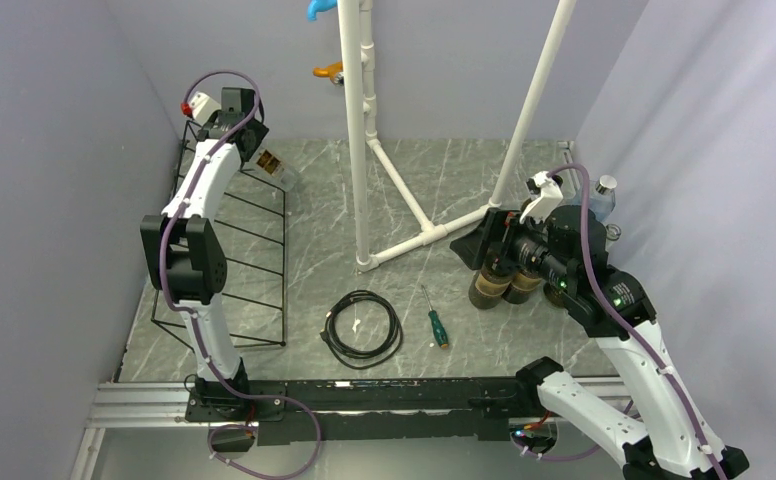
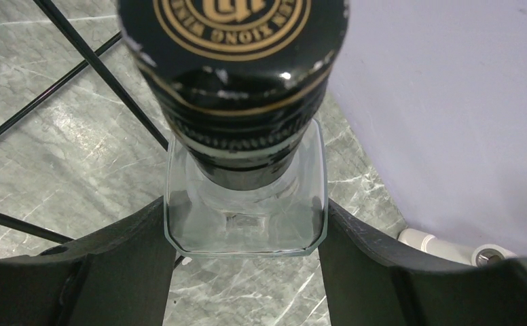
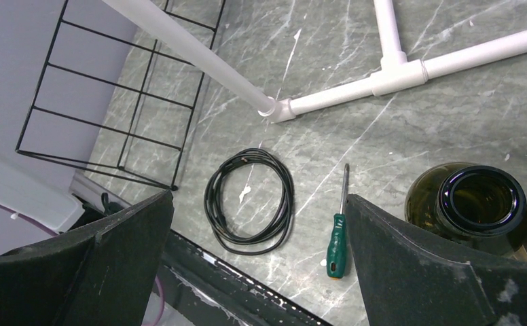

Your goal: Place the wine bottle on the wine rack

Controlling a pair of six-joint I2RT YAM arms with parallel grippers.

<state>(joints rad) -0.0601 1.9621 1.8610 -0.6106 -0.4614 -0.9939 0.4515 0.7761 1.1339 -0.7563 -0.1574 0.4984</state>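
Now left pincer (image 2: 246, 234) grasping clear wine bottle (image 2: 242, 129) near wine rack (image 1: 284, 270) bars; right pincer (image 3: 257, 227) released above worktop (image 1: 444, 195).

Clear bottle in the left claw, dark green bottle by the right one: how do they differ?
The clear bottle is see-through and squarish; the dark green bottle is dark and round. The clear bottle has a black, gold-printed cap; the dark green bottle's mouth is open. The clear bottle is clamped in the left gripper by the wine rack; the dark green bottle stands free beside the open right gripper. Both look like glass.
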